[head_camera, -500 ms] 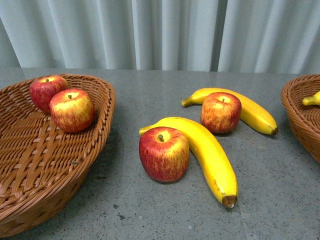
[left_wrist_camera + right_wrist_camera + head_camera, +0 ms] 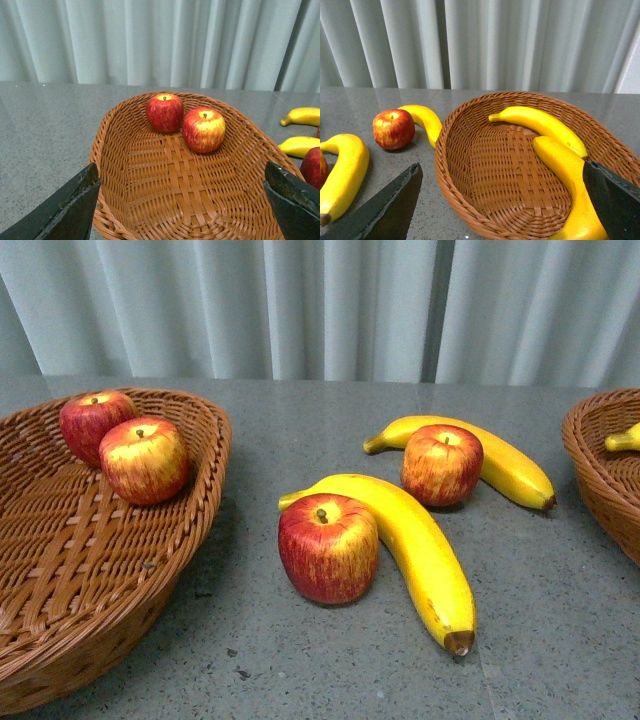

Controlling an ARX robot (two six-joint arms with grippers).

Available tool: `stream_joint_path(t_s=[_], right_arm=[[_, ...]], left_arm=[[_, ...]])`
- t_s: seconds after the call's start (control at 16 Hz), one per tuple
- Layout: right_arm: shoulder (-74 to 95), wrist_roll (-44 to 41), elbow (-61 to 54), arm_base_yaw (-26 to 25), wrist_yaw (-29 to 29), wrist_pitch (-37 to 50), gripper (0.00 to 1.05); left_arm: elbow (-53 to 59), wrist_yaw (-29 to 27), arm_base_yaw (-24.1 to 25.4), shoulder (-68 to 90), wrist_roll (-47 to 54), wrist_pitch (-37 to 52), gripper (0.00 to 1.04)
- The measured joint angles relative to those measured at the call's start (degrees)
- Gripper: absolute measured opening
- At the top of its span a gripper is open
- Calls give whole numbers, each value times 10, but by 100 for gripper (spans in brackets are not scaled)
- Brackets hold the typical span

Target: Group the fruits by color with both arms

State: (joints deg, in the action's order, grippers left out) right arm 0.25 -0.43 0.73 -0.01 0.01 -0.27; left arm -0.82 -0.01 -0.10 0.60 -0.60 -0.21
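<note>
Sorting looks half done: left gripper and right gripper both gape wide, empty; the near apple probably needs grasping next.

Glossy apples, smooth bananas, rough wicker basket, matt speckled tabletop

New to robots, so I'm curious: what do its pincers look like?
Only the finger ends show. The left black pincer and the right black pincer each have two matte, wedge-shaped fingers with worn, greyish edges. No cables or markings are visible, and the arms are out of view.
</note>
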Motion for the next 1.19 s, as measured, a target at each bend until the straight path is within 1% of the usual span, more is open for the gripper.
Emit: stream_joint_path(t_s=[0.75, 0.81, 0.88, 0.94, 1.0, 1.06, 1.12, 1.19], right_arm=[[0, 0, 0, 0, 0, 0, 98], [0, 0, 0, 0, 0, 0, 98], [0, 1, 0, 0, 1, 0, 98], [0, 0, 0, 0, 0, 1, 98], [0, 0, 0, 0, 0, 0, 98], [0, 0, 0, 0, 0, -1, 98], [0, 0, 0, 0, 0, 0, 98], [0, 0, 0, 0, 0, 0, 98]], left_arm=[[0, -6, -1, 1, -1, -6, 98], [-23, -76, -31, 27, -18, -73, 98], [-49, -140, -54, 72, -34, -117, 98], [-65, -177, -52, 111, -39, -104, 98], [-81, -199, -32, 136, -41, -76, 98], [-101, -189, -17, 162, -38, -35, 98], [-126, -175, -13, 194, -29, 13, 98], [-163, -116, 3, 283, 0, 99, 98]])
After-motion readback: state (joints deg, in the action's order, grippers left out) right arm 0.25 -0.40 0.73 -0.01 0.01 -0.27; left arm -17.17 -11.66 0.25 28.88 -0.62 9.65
